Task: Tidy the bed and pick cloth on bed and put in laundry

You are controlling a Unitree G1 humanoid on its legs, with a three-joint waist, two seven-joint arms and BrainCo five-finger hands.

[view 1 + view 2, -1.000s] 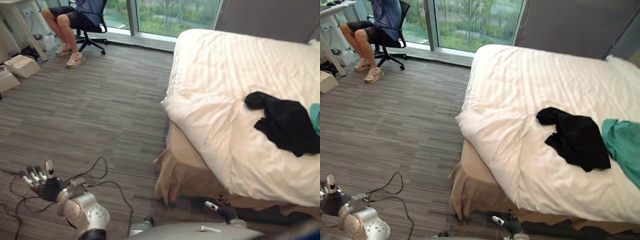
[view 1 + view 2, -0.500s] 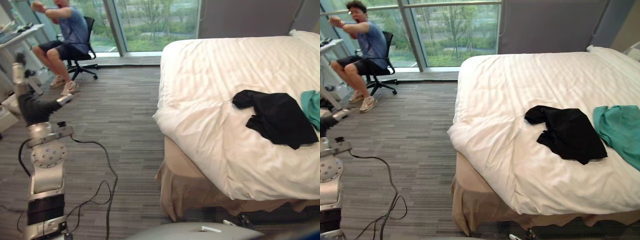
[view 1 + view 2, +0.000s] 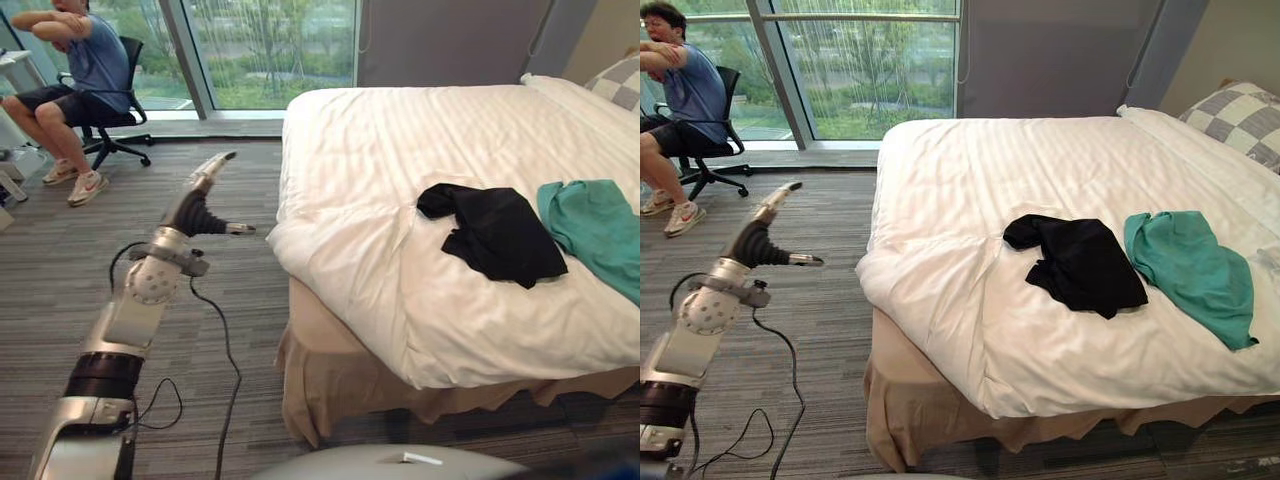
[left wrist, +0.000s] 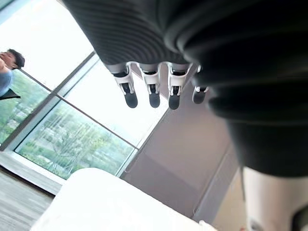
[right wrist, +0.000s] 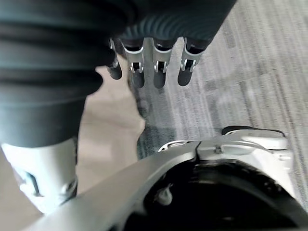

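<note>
Our left hand (image 3: 190, 212) straight-fingered beside the bed (image 3: 400, 150), black cloth (image 3: 495, 230) beside teal cloth (image 3: 590, 225) on it, our right hand (image 5: 159, 72) loose-fingered, empty

One bed (image 3: 970, 170), one black cloth (image 3: 1080, 262), one teal cloth (image 3: 1190, 270), one pillow (image 3: 1240, 115), one person (image 3: 685, 95), one chair (image 3: 132, 55)

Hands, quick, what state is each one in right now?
Left hand: open, fingers straight, holding nothing.
Right hand: open, fingers relaxed, holding nothing.
</note>
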